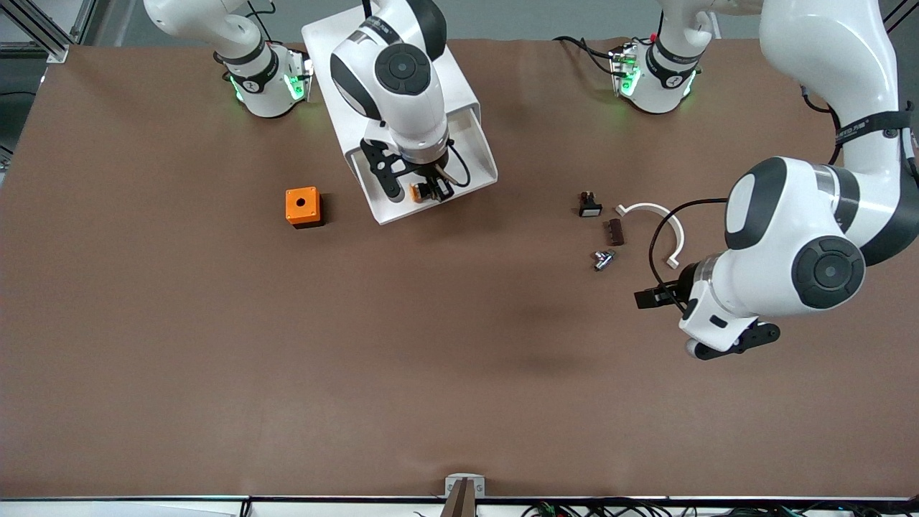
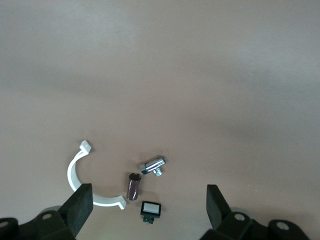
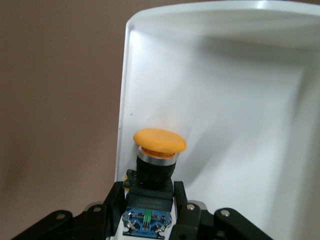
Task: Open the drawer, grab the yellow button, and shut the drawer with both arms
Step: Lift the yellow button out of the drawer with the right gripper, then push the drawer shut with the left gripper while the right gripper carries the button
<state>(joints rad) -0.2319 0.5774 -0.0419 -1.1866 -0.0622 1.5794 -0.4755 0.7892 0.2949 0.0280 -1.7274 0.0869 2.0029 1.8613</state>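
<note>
Right wrist view showed the right gripper point(image 3: 148, 200) pinching the button point(image 3: 155, 162) over the open drawer point(image 3: 225, 100). Waiting with fingers spread, the left gripper point(image 2: 147, 205) hung over bare table beside small parts point(image 2: 150, 172).

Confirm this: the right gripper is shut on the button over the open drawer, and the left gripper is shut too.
Not quite. The right gripper does clamp the button over the open drawer, but the left wrist view shows the left gripper open, holding nothing.
</note>
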